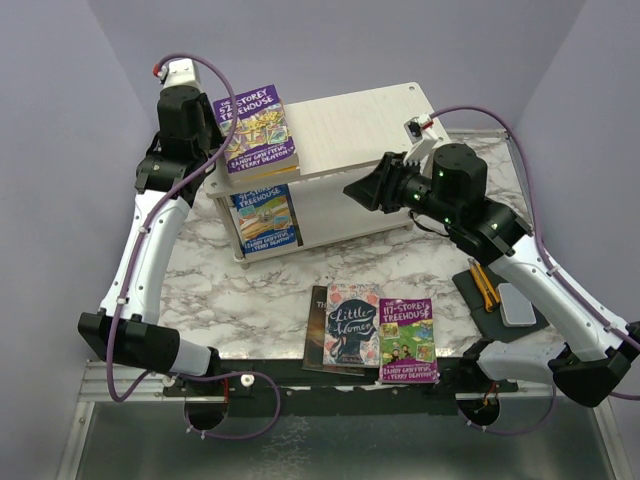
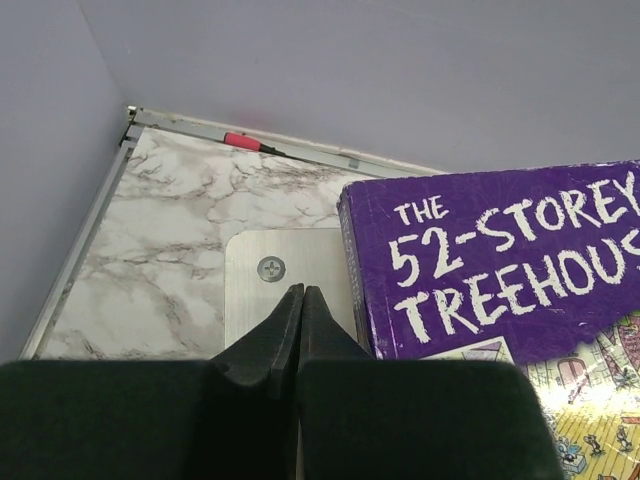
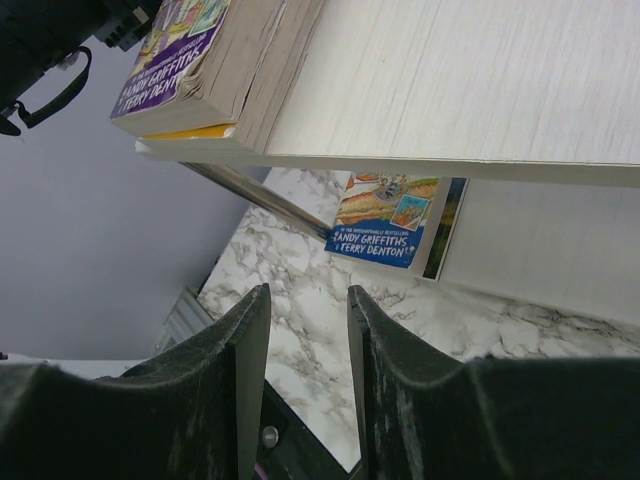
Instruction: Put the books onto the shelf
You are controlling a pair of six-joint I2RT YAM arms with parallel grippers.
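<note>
The pale wood shelf stands at the back of the marble table. A purple "52-Storey Treehouse" book lies on the left end of its top board, with a yellow-orange edge showing beneath it. A blue Treehouse book sits on the lower tier. "Little Women", a purple "117-Storey Treehouse" and a dark book lie near the front edge. My left gripper is shut and empty over the shelf's bare corner, just left of the purple book. My right gripper hovers open and empty in front of the shelf.
A black mat at the right holds an orange-handled tool and a grey block. Purple-grey walls close in on the left, back and right. A red-tipped item lies along the table's back edge.
</note>
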